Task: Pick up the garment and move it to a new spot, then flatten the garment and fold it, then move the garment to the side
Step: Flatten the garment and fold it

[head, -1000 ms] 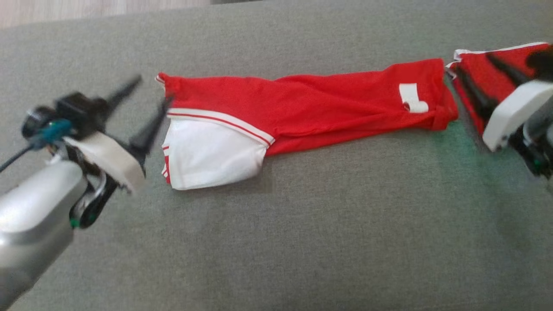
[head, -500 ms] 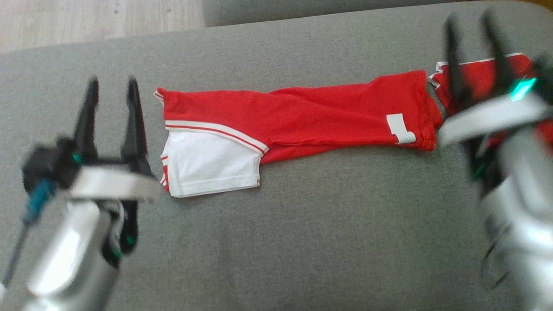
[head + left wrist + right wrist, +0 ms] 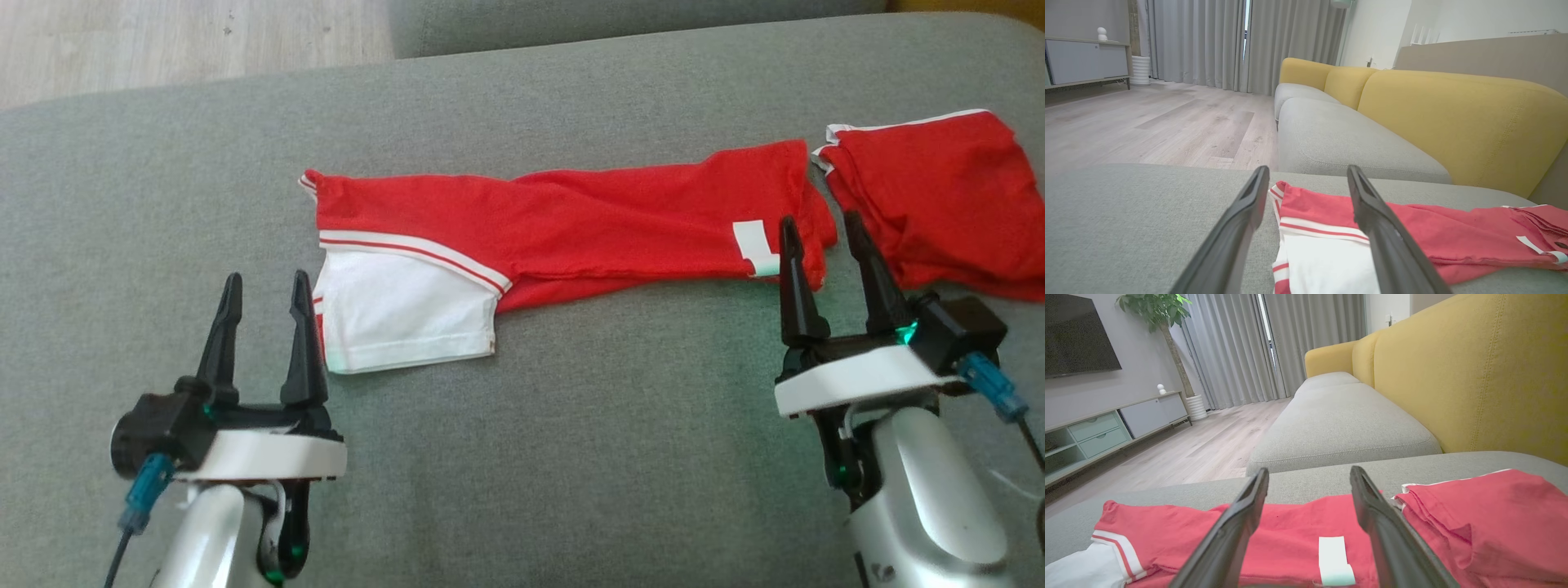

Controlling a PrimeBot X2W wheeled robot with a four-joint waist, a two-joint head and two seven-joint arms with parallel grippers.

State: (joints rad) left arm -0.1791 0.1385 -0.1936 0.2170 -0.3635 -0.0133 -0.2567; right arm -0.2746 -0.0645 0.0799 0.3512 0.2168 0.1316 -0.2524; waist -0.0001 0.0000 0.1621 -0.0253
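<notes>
The garment (image 3: pixel 588 224) is red with a white sleeve (image 3: pixel 400 306) at its left end and a white label (image 3: pixel 755 245) near its right end. It lies as a long folded strip across the grey cushion (image 3: pixel 571 449). My left gripper (image 3: pixel 266 282) stands open just left of the white sleeve, above the cushion, holding nothing. My right gripper (image 3: pixel 820 220) is open too, its tips over the strip's right end by the label. The left wrist view shows the open left gripper (image 3: pixel 1307 171) before the garment (image 3: pixel 1412 232). The right wrist view shows the open right gripper (image 3: pixel 1308 471) over the garment (image 3: pixel 1298 522).
A second red piece with white trim (image 3: pixel 922 196) lies at the far right, touching the strip's end; I cannot tell if it is joined. Wooden floor (image 3: pixel 188 41) lies beyond the cushion's far left edge. A yellow backrest (image 3: pixel 1453 118) and another grey seat (image 3: pixel 1339 143) stand beyond.
Both arms have drawn back from the garment's ends toward the near side, fingers now pointing up the view. Both grippers stay open. The camera has shifted; the garment lies as before.
</notes>
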